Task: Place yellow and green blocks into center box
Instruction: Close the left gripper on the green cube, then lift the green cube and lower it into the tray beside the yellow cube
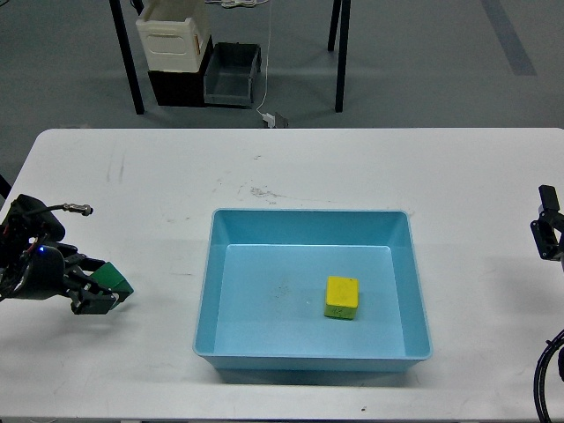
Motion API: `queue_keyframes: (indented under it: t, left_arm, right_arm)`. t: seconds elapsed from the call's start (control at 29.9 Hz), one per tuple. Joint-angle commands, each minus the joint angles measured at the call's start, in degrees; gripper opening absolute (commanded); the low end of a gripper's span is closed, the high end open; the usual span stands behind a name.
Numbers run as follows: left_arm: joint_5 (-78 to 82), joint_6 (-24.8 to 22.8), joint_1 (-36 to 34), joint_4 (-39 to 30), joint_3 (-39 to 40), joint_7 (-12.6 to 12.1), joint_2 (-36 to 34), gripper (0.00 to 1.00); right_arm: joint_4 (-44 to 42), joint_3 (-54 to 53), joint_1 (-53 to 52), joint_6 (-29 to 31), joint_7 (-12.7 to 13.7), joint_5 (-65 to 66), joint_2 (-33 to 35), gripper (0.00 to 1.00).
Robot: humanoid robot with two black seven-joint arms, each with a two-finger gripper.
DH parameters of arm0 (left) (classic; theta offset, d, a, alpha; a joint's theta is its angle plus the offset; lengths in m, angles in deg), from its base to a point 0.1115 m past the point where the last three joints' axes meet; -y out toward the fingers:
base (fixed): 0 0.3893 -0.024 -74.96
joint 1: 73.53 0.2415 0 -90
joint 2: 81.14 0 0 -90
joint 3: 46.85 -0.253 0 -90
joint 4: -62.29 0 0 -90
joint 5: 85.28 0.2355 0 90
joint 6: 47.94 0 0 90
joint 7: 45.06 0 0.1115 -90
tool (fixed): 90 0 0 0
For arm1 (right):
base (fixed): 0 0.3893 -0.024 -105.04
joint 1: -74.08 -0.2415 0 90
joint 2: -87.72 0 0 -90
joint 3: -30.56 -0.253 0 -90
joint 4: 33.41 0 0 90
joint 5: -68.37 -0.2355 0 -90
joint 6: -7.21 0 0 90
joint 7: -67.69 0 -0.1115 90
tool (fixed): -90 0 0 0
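Observation:
A green block (114, 279) is held between the fingers of my left gripper (101, 292) at the left side of the white table, low over the surface and well left of the box. A yellow block (342, 297) lies inside the light blue box (207, 291) at the table's middle, right of its centre. My right gripper (547, 233) is at the right edge of the view, away from the box, and its fingers cannot be told apart.
The white table (291, 167) carries scuff marks behind the box. Beyond the far edge are black table legs, a white crate (173, 37) and a grey bin (233, 74) on the floor.

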Motion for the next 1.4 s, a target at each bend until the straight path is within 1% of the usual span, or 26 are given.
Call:
queue_keyframes:
  t: [0.0, 0.03, 0.1, 0.2, 0.27, 0.33, 0.47, 0.6, 0.74, 0.9, 0.97, 1.07, 1.2, 1.37]
  left_arm:
    - [0.02, 0.0, -0.11, 0.57, -0.65, 0.0, -0.16, 0.29]
    - [0.02, 0.08, -0.11, 0.57, -0.65, 0.0, -0.25, 0.26]
    - [-0.33, 0.43, -0.72, 0.66, -0.56, 0.0, -0.69, 0.24]
    - [-1.38, 2.8, -2.21, 0.66, 0.06, 0.0, -1.21, 0.23]
    - [-3.66, 4.38, -5.36, 0.66, -0.38, 0.0, -1.83, 0.22]
    - [-6.03, 4.92, -8.62, 0.66, -0.56, 0.0, -3.14, 0.22]
    - [-11.3, 4.92, -12.66, -0.13, 0.23, 0.0, -3.85, 0.22]
    - [-17.72, 4.57, -19.69, -1.71, 0.32, 0.0, -2.89, 0.23]
    - [-21.07, 4.22, -24.36, -3.64, 0.06, 0.0, 1.67, 0.23]
    - [-20.37, 3.95, -26.3, -7.33, -0.47, 0.0, 7.47, 0.23]
    - [-17.4, 3.6, -27.08, -8.57, -1.43, 0.0, 10.28, 0.22]
    - [-11.33, 2.2, -28.75, -8.75, -4.33, 0.0, 15.03, 0.22]
    - [-9.91, 1.14, -30.95, -8.57, -8.37, 0.0, 20.66, 0.22]
    - [-6.67, 1.05, -33.68, -6.91, -16.36, 0.0, 27.16, 0.23]
  right_arm:
    - [-0.02, -0.01, 0.0, -0.08, 0.0, 0.0, 0.0, 1.0]
    - [-0.02, -0.01, 0.0, -0.08, 0.0, 0.0, 0.0, 1.0]
    - [-0.02, -0.01, 0.0, -0.08, 0.0, 0.0, 0.0, 1.0]
    - [-0.02, -0.01, 0.0, -0.08, 0.0, 0.0, 0.0, 1.0]
    - [-0.02, -0.01, 0.0, -0.08, 0.0, 0.0, 0.0, 1.0]
    - [-0.02, -0.1, 0.0, -0.08, 0.0, 0.0, 0.0, 1.0]
    - [-0.11, -0.01, 0.0, -0.08, 0.0, 0.0, 0.0, 1.0]
    - [-0.11, -0.01, -0.09, 0.0, 0.0, 0.0, 0.09, 1.0]
    - [-0.11, 0.07, -0.17, 0.0, 0.0, 0.0, 0.09, 1.0]
    - [-0.28, 0.25, -0.17, 0.01, 0.0, 0.09, 0.09, 1.0]
    - [-0.89, 0.51, -0.17, 0.09, 0.0, 0.09, 0.09, 1.0]
    - [-1.25, 0.69, -0.17, 0.09, 0.0, 0.0, 0.09, 1.0]
    - [-1.34, 0.69, -0.17, 0.09, 0.0, 0.09, 0.09, 1.0]
    - [-1.34, 0.86, -0.17, 0.18, 0.0, 0.09, 0.09, 1.0]
